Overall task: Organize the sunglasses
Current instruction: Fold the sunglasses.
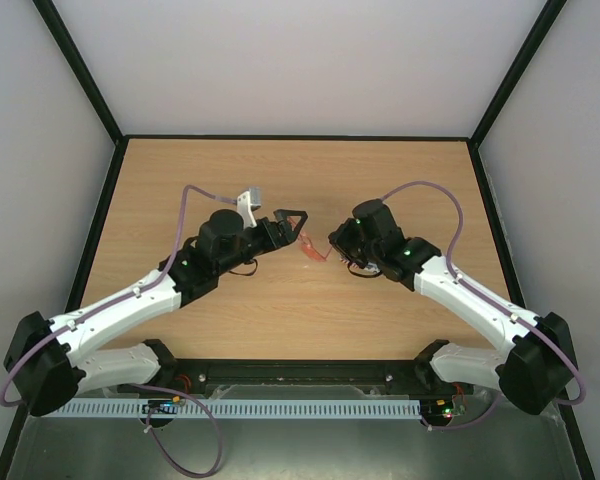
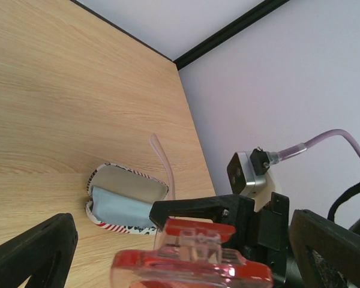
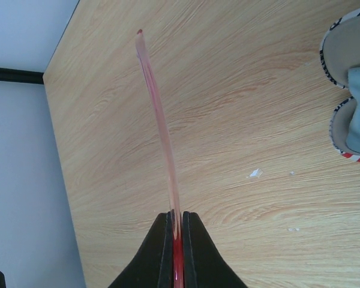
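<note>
1. Top external view shows a light wooden surface [image 1: 280, 310] with black edges and pale walls around it
2. Two arms reach from the near edge toward the middle of the surface, and their heads almost meet there
3. Left gripper [image 1: 302, 222] is fully released; in the left wrist view its two black fingers [image 2: 30, 252] stand wide at both sides of the sunglasses [image 2: 192, 264], with a gap at each side
4. Right gripper [image 3: 177, 219] is clenched on the sunglasses and pinches the red frame between its fingertips
5. An oval case [image 2: 129, 183] with a stars-and-stripes pattern lies open on the surface, beyond the sunglasses in the left wrist view and at the right edge of the right wrist view
6. A light blue cloth [image 2: 117, 207] lies inside the open case
7. The sunglasses hang above the surface between the two grippers, apart from the case; one slim translucent temple arm [image 3: 159, 120] sticks straight out from the right gripper
8. A few small white crumbs [image 3: 255, 173] lie on the wood near the case
</note>
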`<control>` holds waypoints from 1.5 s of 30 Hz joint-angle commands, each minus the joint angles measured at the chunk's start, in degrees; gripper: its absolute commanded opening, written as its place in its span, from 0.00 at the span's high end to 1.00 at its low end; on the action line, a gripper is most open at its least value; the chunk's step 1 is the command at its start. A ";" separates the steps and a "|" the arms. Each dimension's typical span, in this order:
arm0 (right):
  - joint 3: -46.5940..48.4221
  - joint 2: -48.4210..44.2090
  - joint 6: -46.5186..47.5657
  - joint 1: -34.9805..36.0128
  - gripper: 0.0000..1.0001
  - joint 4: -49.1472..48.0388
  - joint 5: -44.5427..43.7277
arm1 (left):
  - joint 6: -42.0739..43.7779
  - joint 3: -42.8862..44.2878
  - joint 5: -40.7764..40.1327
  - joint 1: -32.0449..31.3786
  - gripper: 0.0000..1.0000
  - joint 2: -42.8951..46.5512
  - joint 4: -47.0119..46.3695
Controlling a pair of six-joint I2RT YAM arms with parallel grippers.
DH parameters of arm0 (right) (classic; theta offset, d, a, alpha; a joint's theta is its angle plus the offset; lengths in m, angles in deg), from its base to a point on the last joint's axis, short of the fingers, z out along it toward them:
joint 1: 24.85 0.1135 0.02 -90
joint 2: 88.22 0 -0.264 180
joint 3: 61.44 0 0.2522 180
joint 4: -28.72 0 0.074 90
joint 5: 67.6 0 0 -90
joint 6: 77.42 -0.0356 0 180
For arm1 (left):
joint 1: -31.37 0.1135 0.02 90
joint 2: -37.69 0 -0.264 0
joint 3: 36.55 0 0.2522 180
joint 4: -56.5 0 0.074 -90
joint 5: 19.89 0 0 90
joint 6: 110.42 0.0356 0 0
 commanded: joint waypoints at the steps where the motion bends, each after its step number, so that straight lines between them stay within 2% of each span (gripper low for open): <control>1: 1.96 0.13 -0.20 0.68 0.99 2.91 -4.31 | -0.83 1.66 -1.39 -0.34 0.01 -1.08 0.46; 8: 0.65 0.77 -0.83 0.86 0.99 1.63 -4.94 | -1.45 1.44 -1.26 -0.28 0.02 -2.19 -0.12; 20: -0.54 2.14 -1.10 0.96 0.99 -0.46 -4.22 | -1.73 1.16 -0.73 -0.40 0.16 -3.20 -1.31; 29: -0.47 2.76 -1.11 0.96 0.99 -0.94 -4.05 | -1.65 1.11 -0.71 -0.37 0.33 -3.80 -1.04; 35: -0.33 2.68 -1.02 0.96 0.99 -0.99 -4.05 | -1.69 1.16 -1.03 -0.33 0.41 -3.95 -0.89; 38: -0.29 2.59 -0.95 0.97 0.99 -1.03 -4.05 | -1.69 1.28 -1.08 -0.38 0.49 -4.12 -0.74; 45: -0.13 2.50 -0.54 1.05 0.99 -1.31 -3.82 | -1.76 1.42 -1.42 -0.34 0.50 -4.25 -0.19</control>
